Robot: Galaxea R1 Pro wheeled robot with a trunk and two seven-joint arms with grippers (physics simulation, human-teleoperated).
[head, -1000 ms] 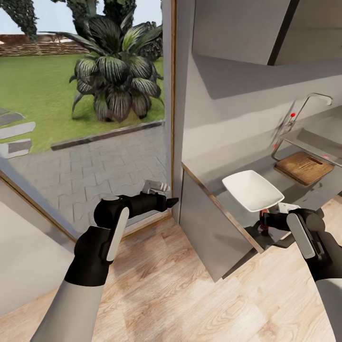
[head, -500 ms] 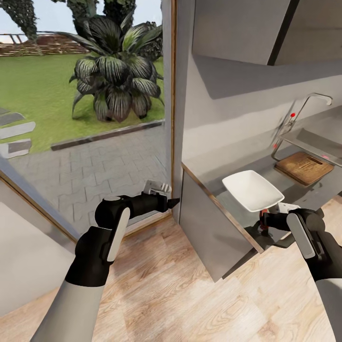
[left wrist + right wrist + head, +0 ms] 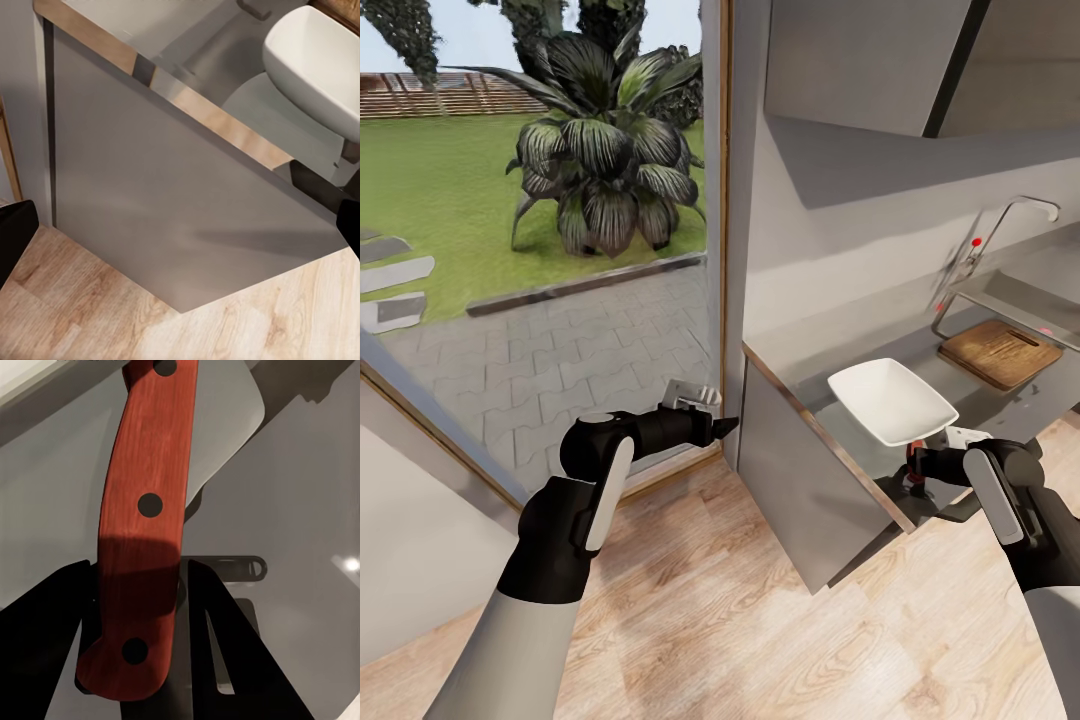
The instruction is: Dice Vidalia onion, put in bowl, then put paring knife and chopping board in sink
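Nothing on the glossy grey steel-look bench (image 3: 865,445) is shifting against the earlier pictures; both arms are holding their poses and only the far garden backdrop beyond the glass is changing slightly.

The right gripper (image 3: 916,468) is hanging over the bench's front edge, just in front of the shallow white squarish bowl (image 3: 892,401), and its jaws are closing narrow on the rear end of the red-orange riveted handle of the paring knife (image 3: 142,532). The blade is running out of the right wrist view, so its tip cannot be told. The left gripper (image 3: 712,427) is hovering off the bench's end, over the light wood-plank floor (image 3: 740,610) near the glass door; in the left wrist view its black fingertips (image 3: 13,232) are standing at opposite edges of the picture, so the jaws are wide and holding nothing.

The dark brown wooden chopping board with its slot handle (image 3: 1000,353) is lying further along the bench, beside the grey steel sink (image 3: 1025,300) under the curved chrome tap (image 3: 1010,225). The onion cannot be made out.

The likeliest trouble is the knife pivoting, since the grip is sitting so near the handle's butt. A swing toward the sink could also be knocking the bowl off the front edge, or carrying the blade into the bench.
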